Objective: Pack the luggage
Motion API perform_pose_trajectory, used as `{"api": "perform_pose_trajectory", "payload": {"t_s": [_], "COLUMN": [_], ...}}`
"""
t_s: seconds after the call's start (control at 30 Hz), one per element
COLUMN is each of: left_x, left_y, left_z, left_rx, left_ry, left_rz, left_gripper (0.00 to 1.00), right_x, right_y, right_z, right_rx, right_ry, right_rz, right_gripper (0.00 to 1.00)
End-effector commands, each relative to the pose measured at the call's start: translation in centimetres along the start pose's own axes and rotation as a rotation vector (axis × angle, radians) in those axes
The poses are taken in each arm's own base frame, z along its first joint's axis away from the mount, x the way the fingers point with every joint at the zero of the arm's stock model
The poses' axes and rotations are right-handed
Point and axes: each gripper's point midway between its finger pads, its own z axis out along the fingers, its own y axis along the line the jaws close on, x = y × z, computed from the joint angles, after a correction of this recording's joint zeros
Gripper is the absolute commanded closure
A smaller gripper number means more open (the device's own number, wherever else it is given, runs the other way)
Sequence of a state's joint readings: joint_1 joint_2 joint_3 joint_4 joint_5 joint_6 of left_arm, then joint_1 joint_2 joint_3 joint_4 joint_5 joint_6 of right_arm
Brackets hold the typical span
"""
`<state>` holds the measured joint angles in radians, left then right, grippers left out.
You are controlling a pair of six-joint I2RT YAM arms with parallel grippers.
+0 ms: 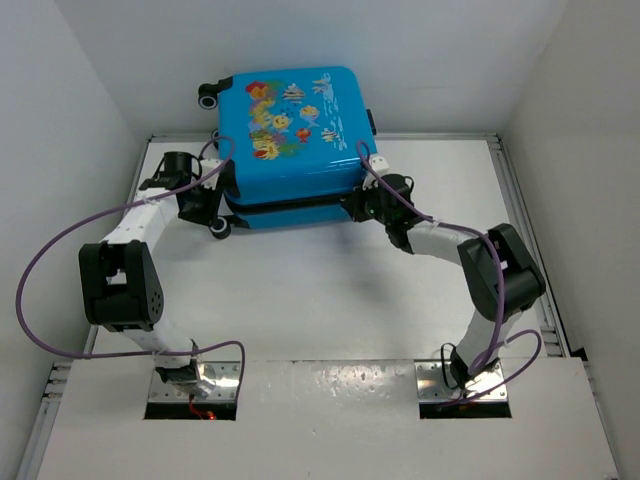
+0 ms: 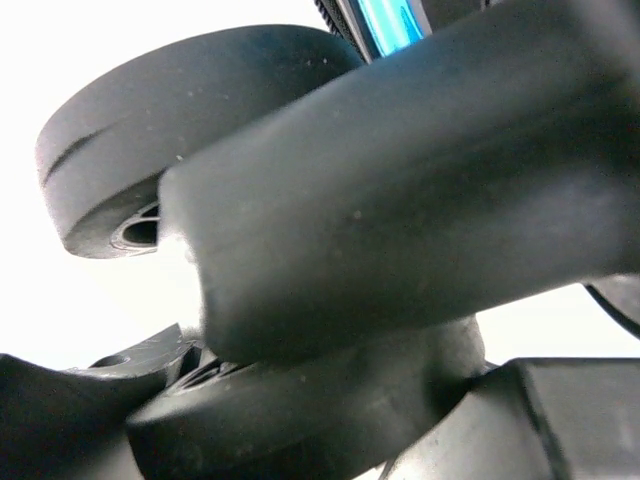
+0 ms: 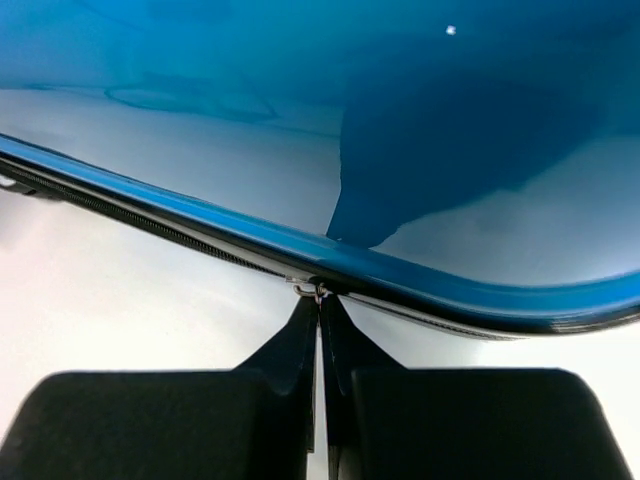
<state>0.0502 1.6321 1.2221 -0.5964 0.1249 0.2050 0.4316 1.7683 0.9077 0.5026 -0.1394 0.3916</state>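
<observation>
The luggage (image 1: 290,120), a bright-blue hard-shell case with fish prints, lies closed and flat at the far middle of the table. My left gripper (image 1: 205,205) is at its near left corner, where a black wheel (image 2: 300,420) sits wedged between the fingers. A second wheel (image 2: 130,140) and a strip of blue shell (image 2: 390,22) show above it. My right gripper (image 1: 362,205) is at the near right corner. In the right wrist view this gripper (image 3: 320,300) is shut, its tips pinching the small metal zipper pull (image 3: 320,291) on the zipper line (image 3: 150,222) under the blue shell (image 3: 250,120).
White walls enclose the table (image 1: 300,300) on the left, back and right. Metal rails (image 1: 520,220) run along its edges. Purple cables (image 1: 40,270) loop out from both arms. Another black wheel (image 1: 208,97) sticks out at the luggage's far left corner.
</observation>
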Motion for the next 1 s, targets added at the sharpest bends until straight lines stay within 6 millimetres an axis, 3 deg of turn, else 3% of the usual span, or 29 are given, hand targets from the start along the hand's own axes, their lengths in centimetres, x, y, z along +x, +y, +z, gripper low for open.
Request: {"api": "perform_pose_trajectory", "payload": {"t_s": [0.0, 0.37, 0.6, 0.63, 0.83, 0.9, 0.97], "left_x": [5.3, 6.0, 4.8, 4.3, 1.0, -0.3, -4.1], "left_y": [-0.5, 5.2, 8.3, 8.3, 8.4, 7.0, 6.0], "left_z": [2.0, 2.3, 3.0, 3.1, 3.7, 3.8, 1.4], "left_rx": [-0.040, -0.199, -0.234, -0.227, -0.156, -0.028, 0.062], "left_ry": [0.204, 0.238, 0.219, 0.208, 0.117, 0.065, -0.106], "left_rz": [-0.126, -0.246, -0.294, -0.304, -0.323, -0.314, -0.250], "left_gripper": [1.00, 1.00, 1.00, 1.00, 1.00, 1.00, 0.77], "right_x": [-2.1, -3.6, -4.6, -5.0, -6.5, -6.5, -7.1], "right_y": [-4.9, -11.1, -14.8, -16.0, -18.3, -18.5, -18.6], "right_z": [-1.8, -4.9, -6.3, -6.8, -5.8, -5.3, -4.7], "right_rx": [0.211, 0.359, 0.413, 0.434, 0.427, 0.411, 0.398], "right_ry": [-0.049, -0.051, -0.060, -0.072, -0.105, -0.109, -0.120], "right_rz": [-0.038, -0.093, -0.122, -0.121, -0.130, -0.137, -0.136], "right_gripper": [1.00, 1.00, 1.00, 1.00, 1.00, 1.00, 1.00]}}
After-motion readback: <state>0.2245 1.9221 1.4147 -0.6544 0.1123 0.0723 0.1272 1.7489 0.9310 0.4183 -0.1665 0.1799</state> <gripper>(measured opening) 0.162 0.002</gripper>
